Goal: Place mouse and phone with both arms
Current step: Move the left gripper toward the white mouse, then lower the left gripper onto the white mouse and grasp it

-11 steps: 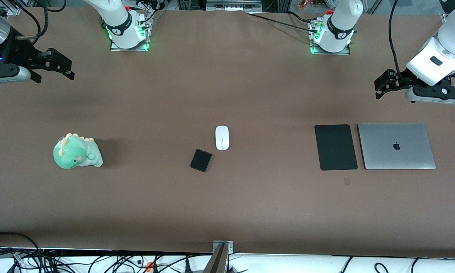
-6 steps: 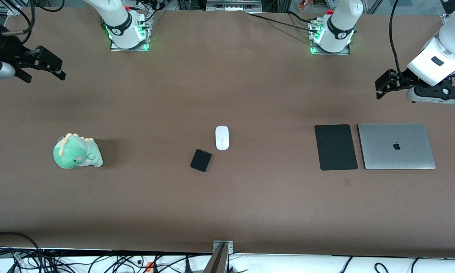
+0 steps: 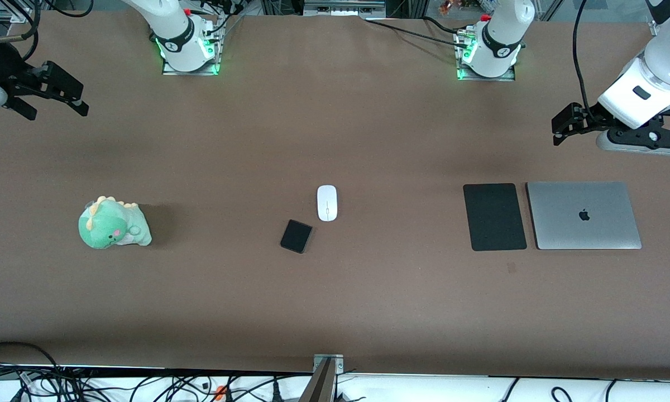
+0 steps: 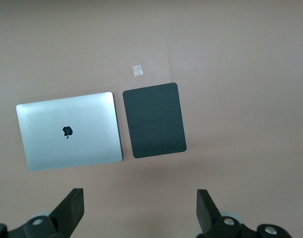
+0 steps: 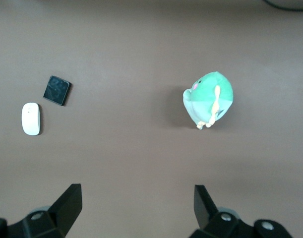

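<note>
The white mouse (image 3: 327, 202) lies at the middle of the brown table. The black phone (image 3: 296, 235) lies beside it, slightly nearer the front camera. Both also show in the right wrist view, the mouse (image 5: 31, 118) and the phone (image 5: 57, 90). My right gripper (image 3: 61, 96) is open and empty, high over the table's right-arm end. My left gripper (image 3: 564, 124) is open and empty, high over the left-arm end, above bare table just beside the mouse pad (image 3: 494, 216). Its open fingers (image 4: 72, 208) frame bare table.
A closed silver laptop (image 3: 584, 215) lies beside the matte black mouse pad at the left arm's end; both show in the left wrist view, laptop (image 4: 69, 130) and pad (image 4: 154, 119). A green plush dinosaur (image 3: 113, 224) sits toward the right arm's end.
My right gripper has moved outward toward its end of the table and slightly up. My left gripper has barely shifted. Mouse and phone have not moved.
</note>
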Controlling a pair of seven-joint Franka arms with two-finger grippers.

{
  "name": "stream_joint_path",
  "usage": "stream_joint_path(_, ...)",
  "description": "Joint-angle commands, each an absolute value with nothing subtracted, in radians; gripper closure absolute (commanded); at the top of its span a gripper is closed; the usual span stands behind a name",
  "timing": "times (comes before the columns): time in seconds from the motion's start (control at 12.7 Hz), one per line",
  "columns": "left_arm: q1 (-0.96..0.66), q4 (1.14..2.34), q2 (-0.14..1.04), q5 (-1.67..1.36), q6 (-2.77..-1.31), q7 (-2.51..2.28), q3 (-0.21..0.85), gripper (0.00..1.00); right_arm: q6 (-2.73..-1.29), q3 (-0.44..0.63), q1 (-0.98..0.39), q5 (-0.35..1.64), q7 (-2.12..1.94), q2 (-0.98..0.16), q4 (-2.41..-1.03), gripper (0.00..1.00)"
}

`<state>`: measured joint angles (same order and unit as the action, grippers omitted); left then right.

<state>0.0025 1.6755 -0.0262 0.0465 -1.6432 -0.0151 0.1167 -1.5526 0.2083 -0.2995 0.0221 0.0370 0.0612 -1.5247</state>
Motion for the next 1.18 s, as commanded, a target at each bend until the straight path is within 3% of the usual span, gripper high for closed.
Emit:
stream_joint_path(0.0, 0.003, 1.672, -0.028, 0.046, -1.632, -0.005, 0.121, 0.0, -1.542, 0.203, -0.293, -0.041, 0.04, 0.051, -1.489, 0.0)
stream_joint_path(0.31, -0.017, 1.658, 0.0, 0.028, -1.631, 0.006, 0.123, 0.0, -1.535, 0.202, -0.293, -0.049, 0.034, 0.049, -1.489, 0.0)
stream_joint_path(0.63, -0.147, 1.655, 0.075, 0.023, -1.586, -0.008, 0.123, 0.0, -1.539, 0.202, -0.293, -0.051, 0.038, 0.049, -1.489, 0.0)
stream_joint_path(1.1, -0.421, 1.577, 0.377, -0.014, -1.927, -0.449, 0.121, 0.0, -1.539, 0.202, -0.295, -0.052, 0.025, 0.051, -1.489, 0.0)
